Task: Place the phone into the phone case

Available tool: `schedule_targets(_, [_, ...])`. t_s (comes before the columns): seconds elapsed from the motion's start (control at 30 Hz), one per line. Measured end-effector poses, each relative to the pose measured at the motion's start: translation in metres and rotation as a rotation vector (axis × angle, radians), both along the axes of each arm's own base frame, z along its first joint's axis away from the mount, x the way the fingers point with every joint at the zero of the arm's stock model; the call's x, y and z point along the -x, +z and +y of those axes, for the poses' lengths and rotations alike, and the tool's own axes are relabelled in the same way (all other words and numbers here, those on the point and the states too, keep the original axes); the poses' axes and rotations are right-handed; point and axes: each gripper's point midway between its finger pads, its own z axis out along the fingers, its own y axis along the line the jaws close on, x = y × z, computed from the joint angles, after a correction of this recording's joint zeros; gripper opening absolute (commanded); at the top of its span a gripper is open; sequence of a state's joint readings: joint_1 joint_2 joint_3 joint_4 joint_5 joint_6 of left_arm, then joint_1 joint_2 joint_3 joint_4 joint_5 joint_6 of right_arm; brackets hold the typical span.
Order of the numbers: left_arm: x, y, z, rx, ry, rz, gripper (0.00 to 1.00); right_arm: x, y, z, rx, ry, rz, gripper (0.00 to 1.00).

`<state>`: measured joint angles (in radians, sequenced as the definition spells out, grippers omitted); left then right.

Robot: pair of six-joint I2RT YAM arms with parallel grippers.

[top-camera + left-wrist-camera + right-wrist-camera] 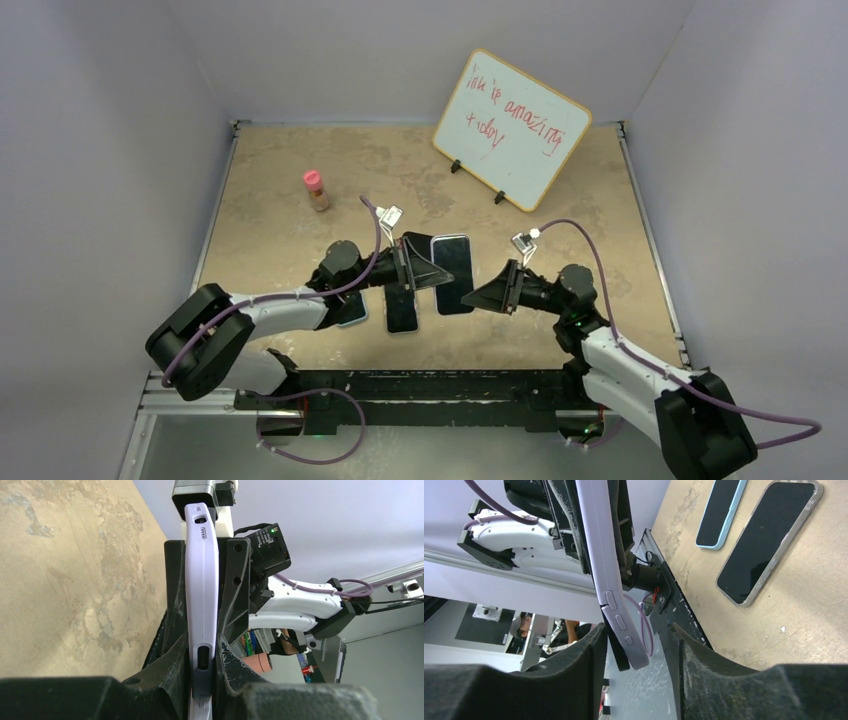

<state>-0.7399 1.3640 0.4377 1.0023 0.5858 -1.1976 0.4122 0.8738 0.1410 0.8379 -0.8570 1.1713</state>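
- Mid-table and off the surface, the left gripper clamps the lilac case edge-on, both pads tight on its faces; from above, the phone shows as a dark face inside the rim
- The right gripper, at 4 o'clock of the case from above, stands part open and holds nothing, with one finger either side of the case's button end and a gap on each side
- Whether the phone is seated all round cannot be told; in the right wrist view the case's end curls away at 6 o'clock, which may mean a corner not yet snapped in
- Risk: a squeeze from the right on that curled end could bend the soft rim instead of seating it, or push the phone out through the open face
- Risk: a push off the middle could twist the case in the left pads, which grip only a narrow band, and let it slide or drop to the table
- Risk: the clear phone and blue phone lie side by side on the table at 7 o'clock of the held one, so a drop could strike them
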Motion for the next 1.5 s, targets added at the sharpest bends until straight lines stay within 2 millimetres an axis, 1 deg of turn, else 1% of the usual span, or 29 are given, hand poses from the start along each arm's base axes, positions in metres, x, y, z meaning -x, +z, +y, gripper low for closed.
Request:
schedule_targets(0.2, [-0.005,-0.012,0.000,-0.063,0.018,-0.004,0.00,0.001,-0.003,0.002,-0.001,0.023,0.020,0.02])
schedule_targets(0.23, [-0.006,-0.014,0.000,-0.081,0.023,0.001,0.00,0.001,-0.004,0.002,-0.001,0.030,0.018,0.00])
schedule_targets(0.3, [-0.007,-0.016,0.001,-0.114,0.033,-0.002,0.00,0.002,-0.003,0.003,-0.003,0.035,0.011,0.00])
schedule_targets(0.47, [-0.011,-0.010,0.003,-0.184,0.046,-0.062,0.00,-0.001,0.000,0.003,-0.006,0.026,0.008,0.00])
schedule_targets(0.5, [-0.011,-0.009,0.003,-0.191,0.046,-0.073,0.00,-0.001,0.001,0.004,-0.007,0.027,0.006,0.06])
schedule_targets(0.57, [-0.011,-0.007,0.003,-0.197,0.045,-0.088,0.00,-0.002,0.003,0.004,-0.007,0.028,0.004,0.24])
schedule_targets(0.63, [-0.010,-0.005,0.003,-0.195,0.039,-0.095,0.00,-0.003,0.002,0.004,-0.003,0.023,0.015,0.40])
schedule_targets(0.7, [-0.009,-0.003,0.003,-0.185,0.031,-0.114,0.00,-0.005,-0.002,0.004,0.005,0.011,0.052,0.48])
schedule_targets(0.73, [-0.009,-0.002,0.003,-0.181,0.033,-0.124,0.00,-0.005,-0.004,0.004,0.007,0.009,0.067,0.50])
schedule_targets(0.77, [-0.010,-0.001,0.003,-0.175,0.038,-0.131,0.00,-0.005,-0.005,0.005,0.009,0.007,0.078,0.51])
schedule_targets(0.8, [-0.010,-0.002,0.004,-0.170,0.040,-0.136,0.00,-0.006,-0.006,0.005,0.011,0.007,0.086,0.49])
schedule_targets(0.93, [-0.010,-0.004,0.005,-0.167,0.043,-0.140,0.00,-0.002,-0.011,0.008,0.021,0.026,0.114,0.28])
schedule_targets(1.03, [-0.009,-0.004,0.005,-0.167,0.040,-0.140,0.00,0.002,-0.012,0.011,0.020,0.044,0.117,0.06])
schedule_targets(1.07, [-0.010,-0.004,0.005,-0.167,0.042,-0.138,0.00,0.002,-0.010,0.012,0.017,0.048,0.106,0.00])
schedule_targets(1.23, [-0.012,-0.003,0.007,-0.160,0.050,-0.112,0.00,0.003,-0.005,0.012,0.005,0.057,0.057,0.00])
schedule_targets(1.27, [-0.012,-0.003,0.007,-0.159,0.048,-0.111,0.00,0.003,-0.005,0.012,0.004,0.057,0.056,0.04])
schedule_targets(1.3, [-0.011,-0.003,0.007,-0.158,0.045,-0.112,0.00,0.003,-0.005,0.012,0.004,0.058,0.054,0.16])
schedule_targets(1.33, [-0.011,-0.002,0.007,-0.157,0.042,-0.113,0.00,0.004,-0.004,0.012,0.005,0.060,0.050,0.26])
schedule_targets(1.4, [-0.007,-0.001,0.007,-0.153,0.025,-0.120,0.00,0.005,-0.004,0.012,0.008,0.058,0.050,0.44])
schedule_targets(1.47, [-0.002,0.003,0.007,-0.146,0.000,-0.140,0.00,0.004,-0.005,0.012,0.014,0.048,0.066,0.57])
schedule_targets(1.5, [0.002,0.004,0.008,-0.142,-0.020,-0.148,0.00,0.004,-0.005,0.011,0.018,0.042,0.066,0.61])
